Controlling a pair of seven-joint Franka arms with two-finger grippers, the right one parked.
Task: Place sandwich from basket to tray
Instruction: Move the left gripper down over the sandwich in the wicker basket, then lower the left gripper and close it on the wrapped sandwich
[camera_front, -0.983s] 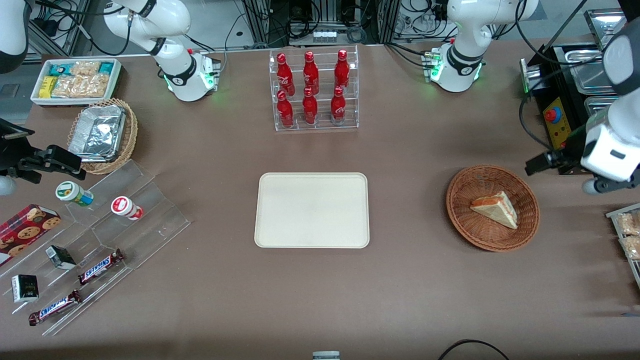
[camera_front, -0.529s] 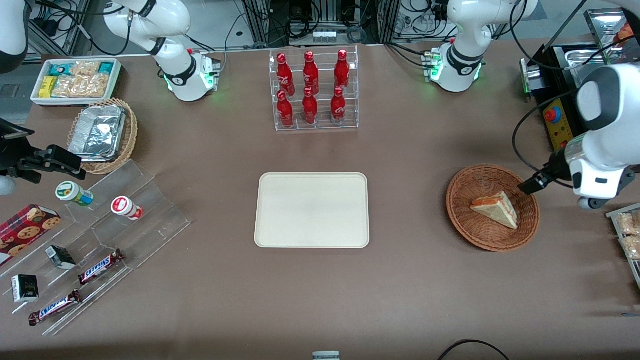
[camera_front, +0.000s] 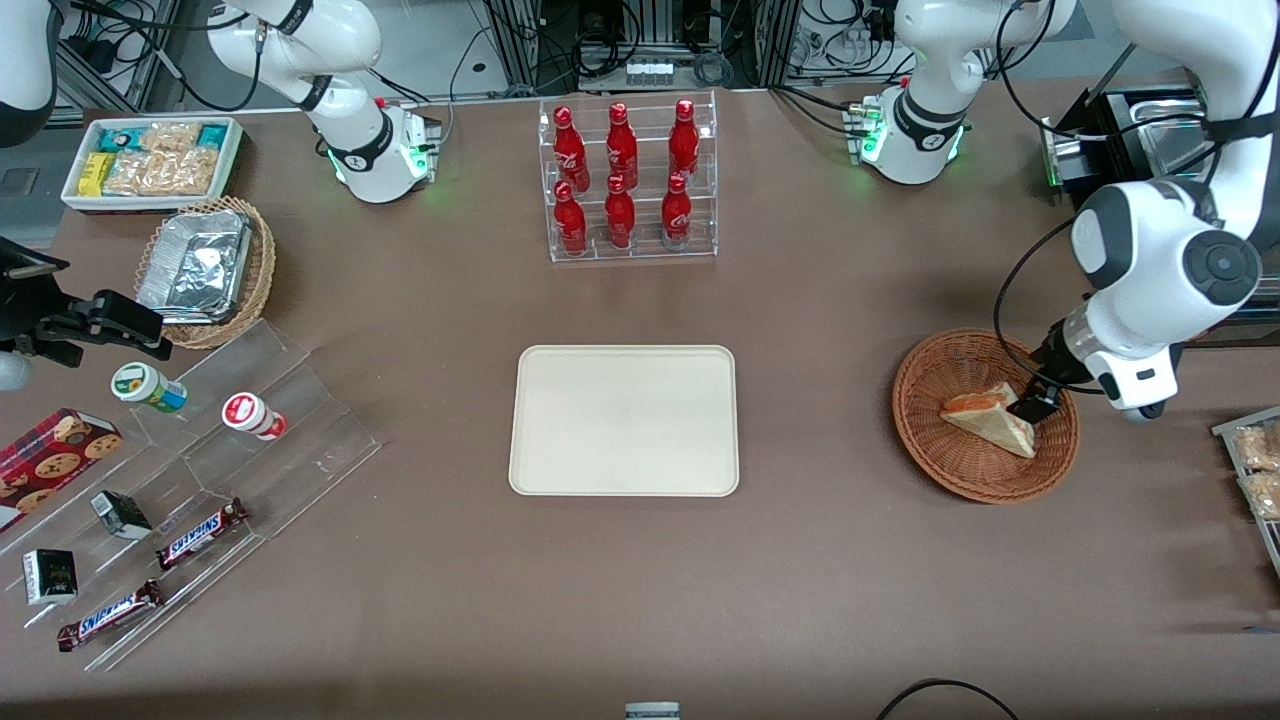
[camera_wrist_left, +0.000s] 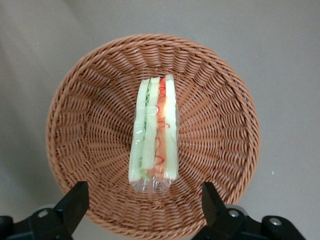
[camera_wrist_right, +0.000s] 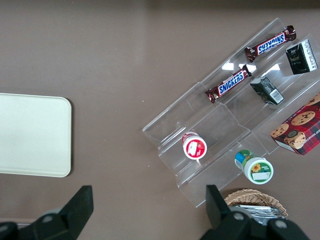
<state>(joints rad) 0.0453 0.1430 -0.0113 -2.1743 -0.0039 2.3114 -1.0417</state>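
Note:
The sandwich (camera_front: 985, 418), a pale wedge with orange-red and green filling in clear wrap, lies in the reddish-brown wicker basket (camera_front: 960, 480) toward the working arm's end of the table. My left gripper (camera_front: 1035, 400) hangs over the basket, still well above the sandwich. In the left wrist view the sandwich (camera_wrist_left: 154, 132) lies lengthwise in the basket (camera_wrist_left: 90, 125). The gripper (camera_wrist_left: 144, 200) is open and empty, with its fingertips (camera_wrist_left: 77, 197) spread wider than the sandwich. The cream tray (camera_front: 625, 420) lies flat at mid-table and also shows in the right wrist view (camera_wrist_right: 30, 135).
A clear rack of red bottles (camera_front: 625, 180) stands farther from the front camera than the tray. A black control box (camera_front: 1130, 200) and a snack tray (camera_front: 1255, 470) flank the basket. An acrylic snack stand (camera_front: 250, 430), a foil-tray basket (camera_front: 205, 270) and a white bin (camera_front: 150, 160) sit at the parked arm's end.
My left gripper has swung in from the working arm's end of the table and come down over the basket, still well above the sandwich. The sandwich and basket have not moved.

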